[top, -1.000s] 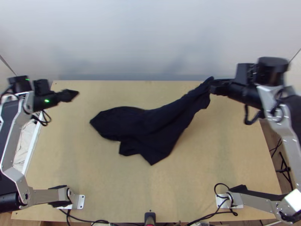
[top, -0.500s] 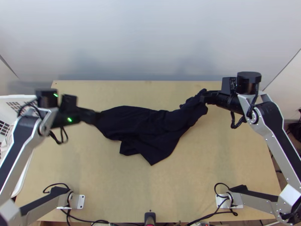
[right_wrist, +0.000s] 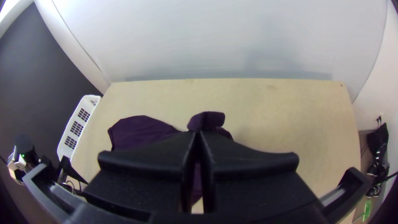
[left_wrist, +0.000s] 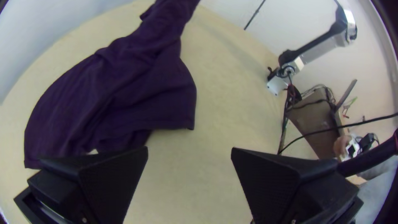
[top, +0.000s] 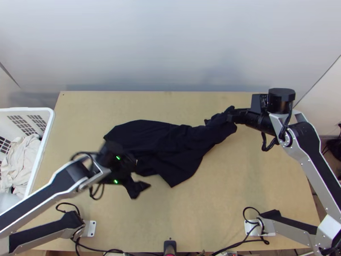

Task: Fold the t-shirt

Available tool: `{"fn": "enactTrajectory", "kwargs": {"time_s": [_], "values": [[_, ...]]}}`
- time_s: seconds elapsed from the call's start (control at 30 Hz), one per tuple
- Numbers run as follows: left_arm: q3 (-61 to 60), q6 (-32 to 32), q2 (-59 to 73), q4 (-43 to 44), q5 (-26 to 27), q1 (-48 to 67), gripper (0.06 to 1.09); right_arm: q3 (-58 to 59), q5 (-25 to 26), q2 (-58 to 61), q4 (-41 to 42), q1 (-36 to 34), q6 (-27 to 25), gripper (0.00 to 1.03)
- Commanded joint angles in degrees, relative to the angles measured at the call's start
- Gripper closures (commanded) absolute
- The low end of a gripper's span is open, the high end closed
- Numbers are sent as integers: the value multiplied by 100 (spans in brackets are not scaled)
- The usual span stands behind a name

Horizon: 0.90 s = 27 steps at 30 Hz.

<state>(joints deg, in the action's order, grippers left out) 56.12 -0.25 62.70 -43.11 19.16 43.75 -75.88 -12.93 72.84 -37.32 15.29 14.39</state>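
In the top view my left gripper (top: 140, 189) is just nearer the table's front than the dark t-shirt (top: 170, 147), and my right gripper (top: 232, 116) holds the shirt's far right end. The shirt lies loosely bunched in a slanting strip, with a broader part at the left. In the left wrist view the left gripper (left_wrist: 189, 152) has its fingers wide apart with bare table between them, beside the shirt (left_wrist: 124, 91). Cloth bulges from between the closed fingers of the right gripper (right_wrist: 198, 135) in the right wrist view, where more shirt (right_wrist: 139, 130) lies beyond.
A white basket (top: 47, 128) with pale cloth (top: 21, 158) stands off the table's left side. Bare wood of the table (top: 221, 192) spreads in front and to the right of the shirt. Black cables (top: 106, 251) run along the near edge.
My left gripper has swung from the far left past the shirt's left end, then toward the near edge. The right gripper has come slightly nearer, and the shirt's held end has bunched up.
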Motion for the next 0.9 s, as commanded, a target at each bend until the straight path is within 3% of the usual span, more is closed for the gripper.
{"fn": "enactTrajectory", "kwargs": {"time_s": [0.0, 0.2, 0.37, 0.87], "values": [[-558, -98, 313, 646, -325, 987, 11, 310, 1, -217, 49, 18, 28, 100], [-479, -423, 876, 1736, -791, 1628, 11, 565, 1, -332, 225, 62, 134, 100], [-488, -89, 1474, 2553, -1617, 2349, 11, 583, 10, -340, 296, 97, 187, 100], [-470, 447, 2458, 3274, -1986, 2463, 11, 468, 36, -358, 296, 71, 231, 100]]}}
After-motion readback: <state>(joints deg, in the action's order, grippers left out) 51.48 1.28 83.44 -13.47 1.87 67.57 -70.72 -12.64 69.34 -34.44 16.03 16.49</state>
